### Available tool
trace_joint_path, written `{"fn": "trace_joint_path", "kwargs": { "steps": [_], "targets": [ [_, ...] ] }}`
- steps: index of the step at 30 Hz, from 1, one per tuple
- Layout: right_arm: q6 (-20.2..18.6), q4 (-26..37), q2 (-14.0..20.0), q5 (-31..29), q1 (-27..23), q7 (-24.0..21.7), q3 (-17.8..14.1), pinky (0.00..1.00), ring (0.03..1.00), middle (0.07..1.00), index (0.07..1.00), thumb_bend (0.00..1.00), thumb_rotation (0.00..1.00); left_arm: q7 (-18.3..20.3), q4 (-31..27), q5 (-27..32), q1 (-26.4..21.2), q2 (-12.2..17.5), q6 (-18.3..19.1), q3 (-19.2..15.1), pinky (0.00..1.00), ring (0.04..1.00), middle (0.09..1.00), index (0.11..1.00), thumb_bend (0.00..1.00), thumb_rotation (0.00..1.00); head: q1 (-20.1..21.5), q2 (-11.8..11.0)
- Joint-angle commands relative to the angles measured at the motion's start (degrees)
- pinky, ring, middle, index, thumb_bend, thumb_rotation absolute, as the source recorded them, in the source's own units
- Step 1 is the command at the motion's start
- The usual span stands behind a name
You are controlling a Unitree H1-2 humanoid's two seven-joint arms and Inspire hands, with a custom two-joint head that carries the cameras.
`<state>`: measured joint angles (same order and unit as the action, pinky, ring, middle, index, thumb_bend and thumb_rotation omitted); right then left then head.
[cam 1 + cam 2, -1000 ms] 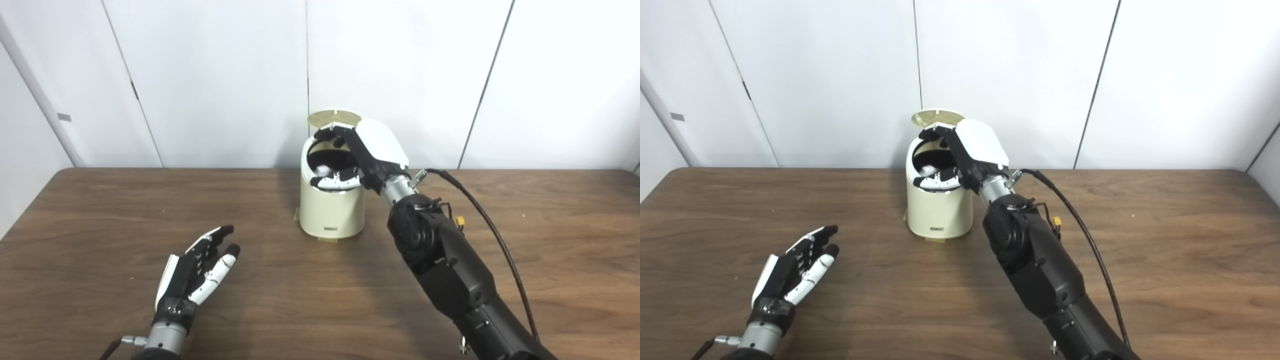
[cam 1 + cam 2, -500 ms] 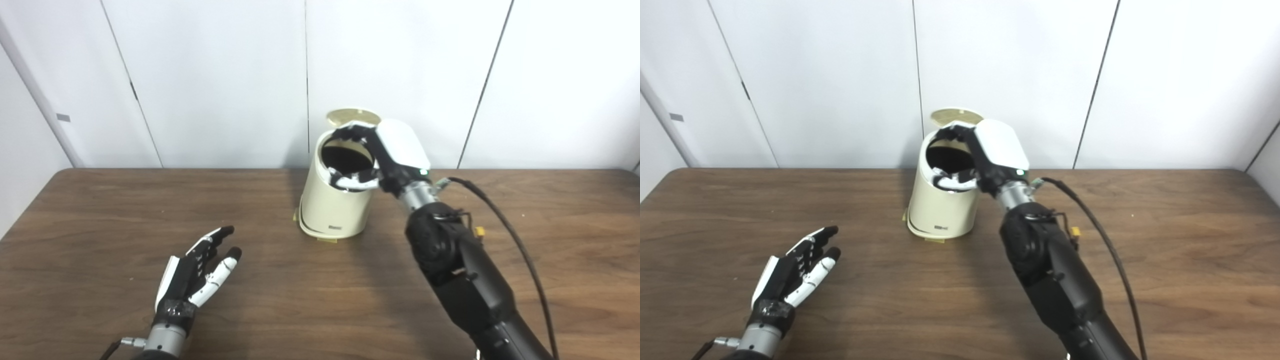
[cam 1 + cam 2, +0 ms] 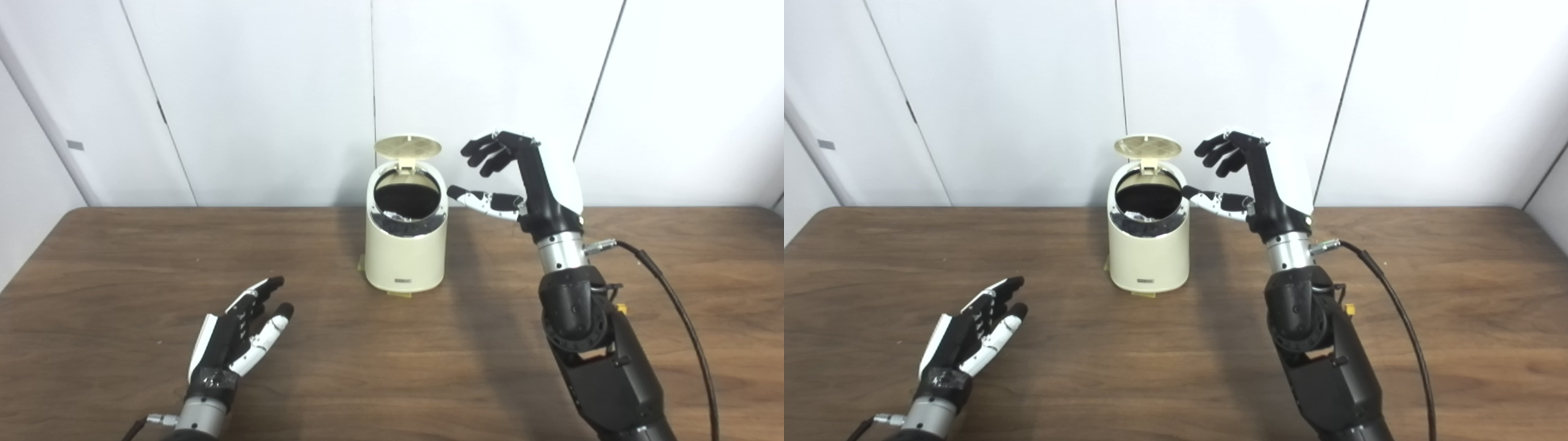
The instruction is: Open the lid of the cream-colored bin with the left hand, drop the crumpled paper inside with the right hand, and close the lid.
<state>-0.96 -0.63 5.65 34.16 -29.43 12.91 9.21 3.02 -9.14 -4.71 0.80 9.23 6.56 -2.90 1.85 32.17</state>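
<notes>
The cream-colored bin (image 3: 404,257) stands upright on the brown table, far middle, its round lid (image 3: 408,146) flipped up behind the dark mouth. A pale scrap of crumpled paper (image 3: 398,216) shows just inside the rim. My right hand (image 3: 520,177) hovers to the right of the bin at mouth height, fingers spread, open and holding nothing. My left hand (image 3: 242,327) rests low over the table at the near left, open, well away from the bin.
The wooden table (image 3: 122,263) runs wall to wall, its far edge against white wall panels. A black cable (image 3: 674,306) trails from my right forearm across the table's right side. A small tan tab (image 3: 401,294) pokes out at the bin's base.
My right hand pulled out of the bin's mouth and moved right and up, fingers spreading. The bin, tilted half a second ago, stands upright again. My left hand stayed put.
</notes>
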Motion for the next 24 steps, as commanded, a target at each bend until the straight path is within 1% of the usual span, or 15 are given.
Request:
{"fn": "trace_joint_path", "kwargs": {
  "steps": [1, 3, 5, 9, 10, 12, 15, 16, 17, 18, 19, 20, 21, 22, 24],
  "targets": [
    [2.6, 1.1, -0.1, -0.5, -2.5, 1.2, -0.7, 0.46, 0.421, 0.496, 0.505, 0.5, 0.0, -0.2, -0.4, -0.2, -1.1, 0.4, 0.0, 0.0, 0.97, 0.944, 0.906, 0.874, 0.6, 0.54, 0.2, 0.2],
    [2.2, 1.4, -0.2, -0.8, -2.4, 1.1, -1.2, 0.42, 0.43, 0.499, 0.494, 0.5, 0.0, -0.3, -0.6, -0.2, -1.0, 0.3, 0.1, -0.1, 0.97, 0.943, 0.904, 0.873, 0.61, 0.54, 0.3, 0.4],
    [0.4, 2.5, -0.7, -1.6, -1.9, 0.6, -2.4, 0.44, 0.437, 0.497, 0.49, 0.5, 0.0, -0.4, -0.6, 0.1, -1.0, 0.2, -0.1, -0.3, 0.97, 0.941, 0.902, 0.871, 0.62, 0.54, 0.3, 0.4],
    [-3.5, 4.6, -1.3, -4.5, -0.2, -0.6, -5.5, 0.45, 0.442, 0.491, 0.489, 0.5, 0.0, -0.3, -0.8, 1.3, -1.1, -0.3, 0.5, -0.8, 0.98, 0.943, 0.901, 0.878, 0.6, 0.53, 0.8, 0.7],
    [-4.7, 5.2, -1.4, -5.6, 0.3, -1.0, -6.5, 0.41, 0.44, 0.495, 0.491, 0.5, 0.0, -0.2, -0.9, 1.5, -1.1, -0.3, 0.5, -0.9, 0.99, 0.945, 0.903, 0.881, 0.59, 0.53, 1.2, 1.0],
    [-7.8, 6.2, -1.6, -9.3, 1.8, -2.3, -9.1, 0.37, 0.443, 0.495, 0.5, 0.5, 0.0, -0.2, -0.9, 2.6, -1.3, -0.6, 0.4, -1.3, 0.98, 0.94, 0.901, 0.886, 0.57, 0.52, 1.3, 1.2],
    [-14.4, 7.9, -1.2, -14.7, 4.8, -5.8, -12.8, 0.42, 0.427, 0.493, 0.527, 0.52, 0.0, 0.3, -1.3, 6.2, -2.2, -1.3, 1.3, -2.4, 0.98, 0.951, 0.917, 0.921, 0.51, 0.5, 1.5, 1.3],
    [-15.7, 8.2, -1.0, -16.3, 5.9, -6.7, -13.7, 0.44, 0.428, 0.496, 0.529, 0.52, 0.0, 0.4, -1.4, 7.2, -2.6, -1.4, 1.7, -2.7, 0.99, 0.958, 0.926, 0.934, 0.5, 0.51, 1.6, 1.4],
    [-16.4, 8.5, -0.9, -17.3, 6.5, -7.3, -14.2, 0.47, 0.509, 0.488, 0.519, 0.52, 0.0, 0.4, -1.5, 7.8, -2.8, -1.4, 2.1, -2.9, 1.0, 0.963, 0.935, 0.946, 0.49, 0.52, 1.6, 1.4],
    [-16.3, 8.4, -0.5, -18.3, 7.4, -7.9, -14.5, 0.48, 0.537, 0.485, 0.515, 0.52, 0.0, 0.3, -1.6, 8.4, -3.2, -1.5, 2.3, -3.1, 1.0, 0.964, 0.938, 0.95, 0.49, 0.52, 1.7, 1.6],
    [-16.3, 8.3, -0.1, -19.6, 8.3, -8.7, -14.8, 0.5, 0.579, 0.575, 0.507, 0.51, 0.07, 0.3, -1.7, 9.0, -3.7, -1.5, 2.6, -3.3, 1.0, 0.965, 0.942, 0.954, 0.48, 0.52, 1.9, 1.6],
    [-16.6, 8.2, 0.3, -21.5, 9.2, -9.8, -15.3, 0.53, 0.619, 0.641, 0.502, 0.51, 0.11, 0.3, -1.7, 9.7, -4.4, -1.6, 2.8, -3.6, 1.0, 0.968, 0.944, 0.96, 0.48, 0.52, 1.9, 1.6],
    [-16.6, 7.8, 0.4, -23.7, 10.1, -10.7, -16.1, 0.59, 0.679, 0.716, 0.662, 0.55, 0.26, 0.4, -1.6, 10.6, -5.1, -1.7, 2.9, -3.8, 1.0, 0.97, 0.944, 0.962, 0.48, 0.53, 2.0, 1.8],
    [-16.5, 7.5, 0.6, -25.4, 10.9, -11.5, -16.5, 0.62, 0.717, 0.752, 0.727, 0.56, 0.34, 0.5, -1.6, 11.3, -5.7, -1.8, 3.1, -3.9, 1.0, 0.968, 0.939, 0.964, 0.48, 0.52, 2.0, 1.8],
    [-16.3, 7.2, 0.9, -28.2, 12.3, -12.9, -17.0, 0.68, 0.796, 0.826, 0.818, 0.56, 0.5, 0.2, -1.7, 11.2, -7.0, -1.7, 3.4, -3.7, 1.0, 0.963, 0.937, 0.962, 0.47, 0.52, 2.1, 1.9]
  ]
}}
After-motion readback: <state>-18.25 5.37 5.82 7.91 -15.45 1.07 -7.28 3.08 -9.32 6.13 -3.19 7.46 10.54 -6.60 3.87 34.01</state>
